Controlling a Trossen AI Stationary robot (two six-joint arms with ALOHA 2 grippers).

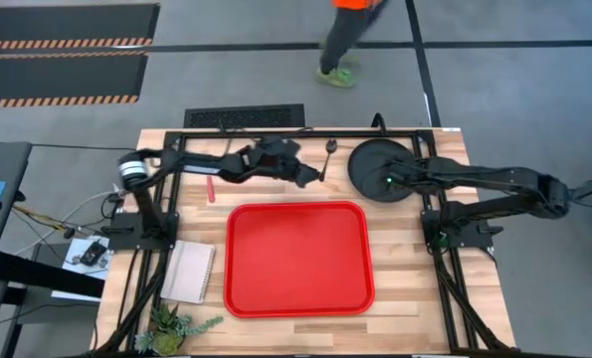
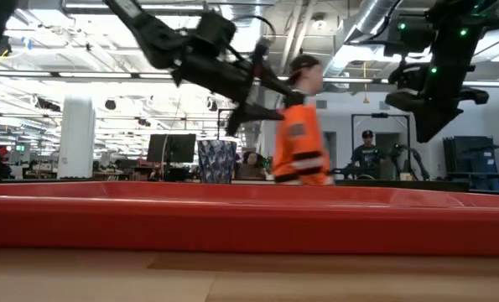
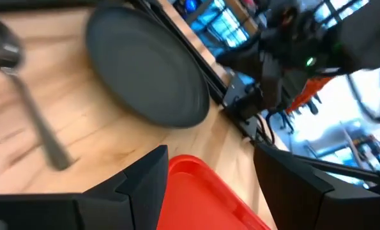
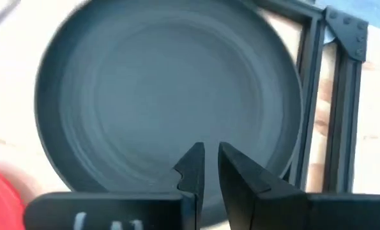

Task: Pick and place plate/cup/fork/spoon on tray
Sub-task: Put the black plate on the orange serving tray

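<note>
The red tray (image 1: pixel 297 259) lies at the table's middle. The black plate (image 1: pixel 375 164) rests flat at the far right, and the dark spoon (image 1: pixel 332 149) lies to its left. The red-handled fork (image 1: pixel 211 189) lies at the far left. My left gripper (image 3: pixel 209 185) is open and empty, in the air over the tray's far edge (image 1: pixel 313 179). My right gripper (image 4: pixel 206 167) hangs above the plate (image 4: pixel 167 96) with its fingers nearly closed, touching nothing. A dark tumbler (image 2: pixel 217 161), maybe the cup, shows beyond the tray in the low view. The high view does not show it.
A white notepad (image 1: pixel 189 271) and a small plant (image 1: pixel 171 323) sit at the near left. Black frame rails (image 1: pixel 445 249) run along both sides of the table. A person in orange (image 1: pixel 345 40) walks past beyond the far edge.
</note>
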